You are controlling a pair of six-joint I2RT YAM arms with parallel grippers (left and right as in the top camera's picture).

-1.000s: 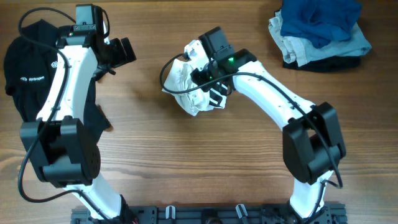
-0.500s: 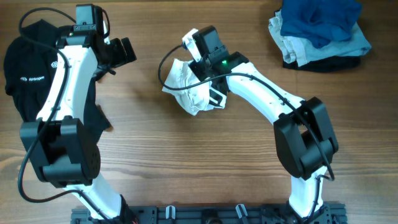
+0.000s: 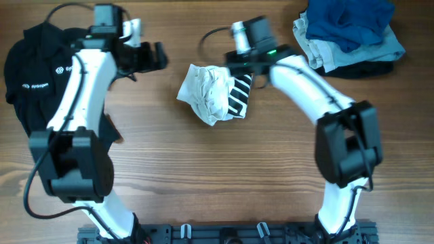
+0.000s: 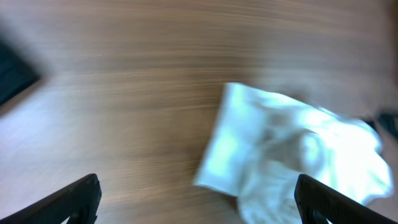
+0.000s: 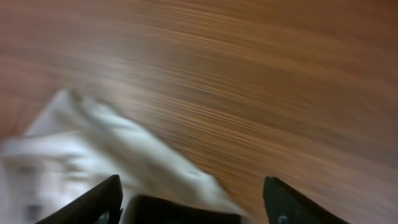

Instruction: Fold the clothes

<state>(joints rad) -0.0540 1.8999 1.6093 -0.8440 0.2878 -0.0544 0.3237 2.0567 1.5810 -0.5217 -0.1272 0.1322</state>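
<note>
The white T-shirt (image 3: 211, 93) lies crumpled in a heap on the wooden table, with its black block-stripe print (image 3: 239, 95) showing on the right side. My right gripper (image 3: 245, 66) is open and empty, just beyond the shirt's far right edge. In the right wrist view its fingers (image 5: 193, 199) are spread wide, with the shirt (image 5: 74, 155) at lower left. My left gripper (image 3: 158, 57) is open and empty, to the far left of the shirt. In the left wrist view its fingers (image 4: 199, 199) are wide apart and the shirt (image 4: 292, 149) is on the right.
A black shirt with small white logos (image 3: 27, 74) lies at the left edge under the left arm. A pile of blue and pale grey folded garments (image 3: 349, 34) sits at the far right corner. Bare wood (image 3: 203, 176) lies in front of the shirt.
My right gripper has left the white shirt and moved back and to the right, uncovering the striped print. My left gripper has moved right, toward the shirt.
</note>
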